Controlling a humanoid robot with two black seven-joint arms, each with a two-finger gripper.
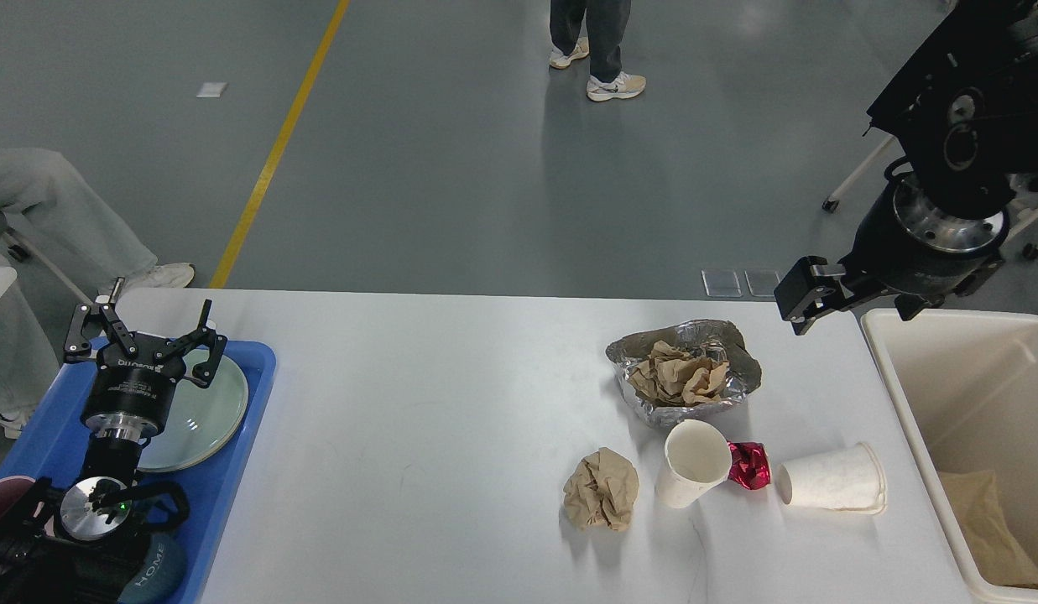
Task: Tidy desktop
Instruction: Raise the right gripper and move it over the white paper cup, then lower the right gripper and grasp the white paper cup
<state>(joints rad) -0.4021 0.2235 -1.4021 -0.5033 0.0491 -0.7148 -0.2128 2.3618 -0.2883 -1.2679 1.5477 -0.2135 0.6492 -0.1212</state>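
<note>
The white desktop (443, 403) carries litter on its right half: a crumpled foil sheet (720, 335) holding brown paper (678, 376), a loose ball of brown paper (601, 489), a tilted white paper cup (693, 463), a red foil wrapper (749, 466) and a second white cup (831, 478) lying on its side. My right gripper (854, 312) hangs open and empty above the table's far right corner, beside the bin. My left gripper (141, 323) stands open and empty, fingers level and pointing forward, over the plate at the far left.
A cream bin (955, 394) stands off the right edge with brown paper (993, 528) inside. A blue tray (242, 436) at the left holds a pale green plate (204, 411). People's legs and a wheeled chair stand on the floor beyond.
</note>
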